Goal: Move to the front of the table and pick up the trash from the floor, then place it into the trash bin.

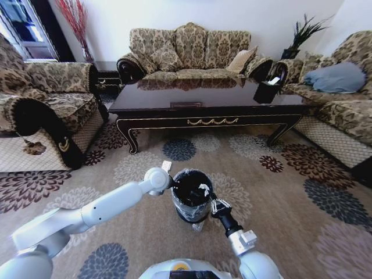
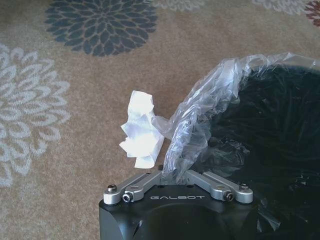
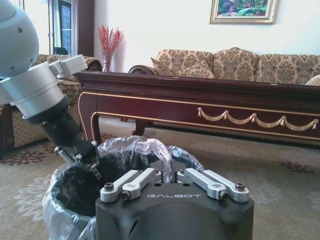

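Both wrist cameras show "GALBOT" in pale letters on the black gripper housing; no other writing can be read.

The bin [image 1: 192, 196] stands on the carpet [image 1: 290, 192] directly before the robot, between the two arms and well short of the table [image 1: 209, 104]. Its shiny liner [image 2: 200, 120] bulges over the rim.

The left gripper [image 1: 172, 181] sits at the bin's left rim. In the left wrist view its fingers are closed narrow on a fold of the liner, though the bunched plastic hides the tips, so the grip is probably on the bag alone. A crumpled white tissue [image 2: 141, 131] lies on the carpet just outside the bin, just beside that gripper and touching the liner's edge; its long axis runs away from the gripper, toward the dark flower in the carpet.

The right gripper [image 1: 218, 206] is at the bin's right rim. In the right wrist view its fingers are nearly closed.

Another white scrap [image 1: 204, 189] shows just inside the bin's right rim, near the right gripper. The table's front rail, with its gold scroll ornament, faces the robot.
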Tool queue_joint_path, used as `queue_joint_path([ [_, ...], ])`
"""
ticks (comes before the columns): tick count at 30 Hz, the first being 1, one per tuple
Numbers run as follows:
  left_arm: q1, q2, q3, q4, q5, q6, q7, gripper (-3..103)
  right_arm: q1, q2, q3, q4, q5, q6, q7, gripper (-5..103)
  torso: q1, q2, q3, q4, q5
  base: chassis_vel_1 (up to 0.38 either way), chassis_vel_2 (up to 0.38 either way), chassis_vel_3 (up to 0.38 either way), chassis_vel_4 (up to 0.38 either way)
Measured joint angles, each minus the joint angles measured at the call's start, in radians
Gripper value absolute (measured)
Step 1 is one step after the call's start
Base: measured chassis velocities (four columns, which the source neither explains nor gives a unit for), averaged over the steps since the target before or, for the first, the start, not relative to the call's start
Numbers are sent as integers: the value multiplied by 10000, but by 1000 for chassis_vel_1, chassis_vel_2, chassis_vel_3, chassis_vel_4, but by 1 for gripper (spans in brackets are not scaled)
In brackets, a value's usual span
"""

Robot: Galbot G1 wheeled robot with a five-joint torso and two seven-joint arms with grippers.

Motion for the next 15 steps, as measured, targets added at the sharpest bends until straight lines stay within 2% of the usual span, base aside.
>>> queue_joint_path([
  [1, 9, -3, -16, -12, -3, 0, -17, 0, -5, 18, -17, -25, -7, 0, 7, 16, 0, 0, 0, 0, 0, 0, 0, 0, 0],
  [3, 18, -8, -35, -18, -4, 0, -30, 0, -9, 27, -23, -39, -12, 0, 11, 16, 0, 0, 0, -1, 0, 0, 0, 0, 0],
  [4, 34, -15, -61, -25, -4, 0, -43, 0, -23, 47, -39, -68, -14, -1, 25, 21, 0, 0, 0, 0, 0, 0, 0, 0, 0],
  [5, 50, -17, -81, -31, -4, 0, -53, 0, -49, 58, -58, -86, -4, -16, 52, 32, 0, 0, 0, 0, 0, 0, 0, 0, 0],
  [7, 56, -16, -88, -43, -4, 0, -58, 0, -64, 58, -61, -91, -3, -21, 59, 32, -1, 0, 0, 0, 0, 0, 0, 0, 0],
  [9, 64, 1, -127, -73, -10, 2, -57, 0, -70, 44, -60, -94, -2, -27, 61, 44, -1, 0, 0, -1, -1, 0, 0, 0, 0],
  [10, 66, 14, -143, -74, -9, 2, -57, 0, -70, 40, -54, -93, -2, -32, 60, 44, -1, 0, 0, -1, 0, 0, 0, 0, 0],
  [12, 74, 78, -194, -74, -6, 2, -57, 0, -65, 36, -33, -82, -3, -41, 63, 54, -2, 0, 0, -1, 0, 0, 0, 0, 0],
  [13, 74, 78, -194, -74, -6, 2, -57, 0, -65, 36, -33, -82, -3, -41, 63, 54, -2, 0, 0, -1, 0, 0, 0, 0, 0],
  [15, 86, 135, -243, -75, -11, 1, -57, 0, -65, 44, -19, -75, -6, -42, 70, 65, -2, 0, 0, -1, 0, 0, 0, 0, 0],
])
